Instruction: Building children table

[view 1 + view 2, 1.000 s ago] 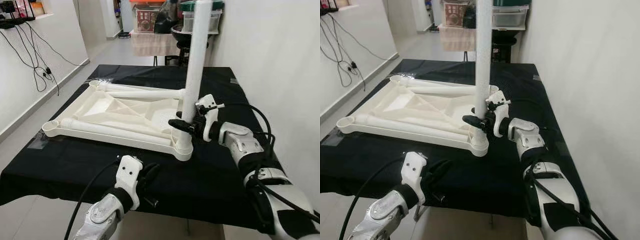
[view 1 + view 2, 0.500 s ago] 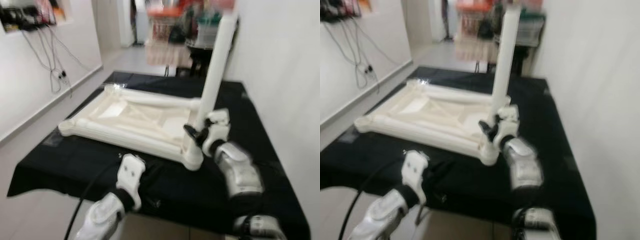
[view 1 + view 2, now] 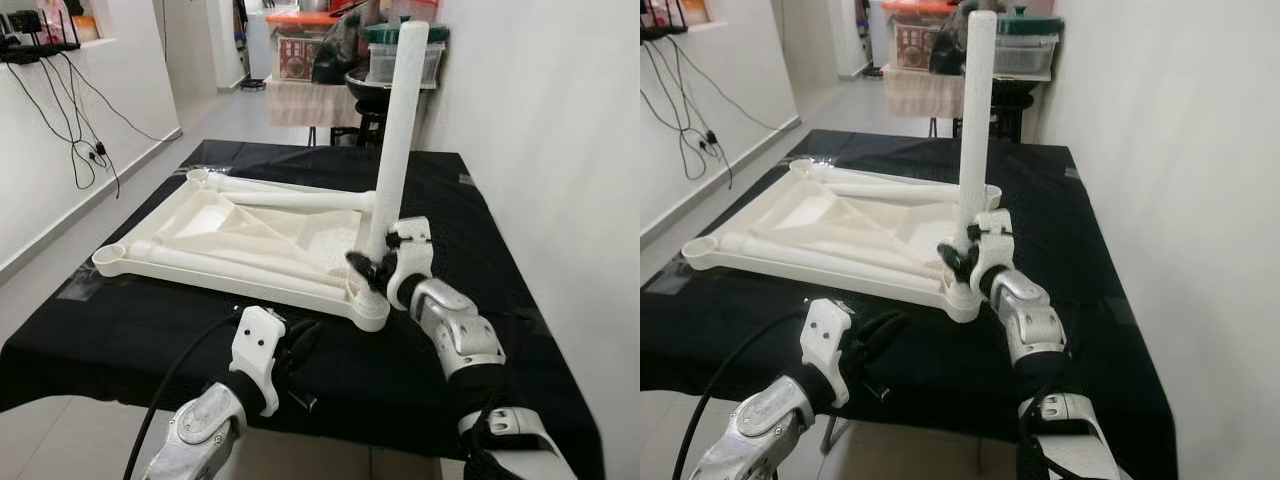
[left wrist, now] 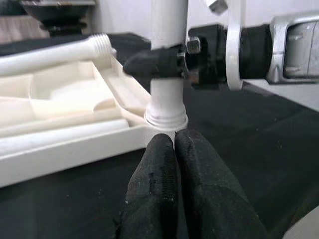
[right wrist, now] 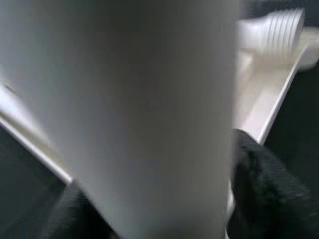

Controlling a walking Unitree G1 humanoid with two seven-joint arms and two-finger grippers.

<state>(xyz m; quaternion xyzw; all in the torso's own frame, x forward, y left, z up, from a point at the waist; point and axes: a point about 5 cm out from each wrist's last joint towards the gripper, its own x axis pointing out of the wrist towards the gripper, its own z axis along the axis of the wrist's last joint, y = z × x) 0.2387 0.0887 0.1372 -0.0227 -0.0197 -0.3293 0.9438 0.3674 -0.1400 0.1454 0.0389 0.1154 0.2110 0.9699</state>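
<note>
A white plastic tabletop (image 3: 250, 235) lies upside down on the black cloth. One white leg (image 3: 395, 130) stands upright in its near right corner socket (image 3: 370, 308). My right gripper (image 3: 372, 268) is shut on this leg just above the socket; up close the leg (image 5: 139, 114) sits between its black fingers (image 5: 259, 184). Three more legs lie flat in the tabletop, two along the far edge (image 3: 290, 197) and one along the near edge (image 3: 230, 265). My left gripper (image 3: 295, 350) hovers shut and empty over the cloth, its fingertips (image 4: 174, 149) pointing at the socket.
The black-covered table (image 3: 480, 230) stands against a white wall on the right. Cables (image 3: 70, 110) hang on the left wall above the floor. Storage boxes (image 3: 400, 45) and a stool stand beyond the far end.
The camera has shifted and steadied after a blur. My right gripper stays shut on the upright leg, with its forearm now reaching from nearer the front. The left gripper has hardly moved.
</note>
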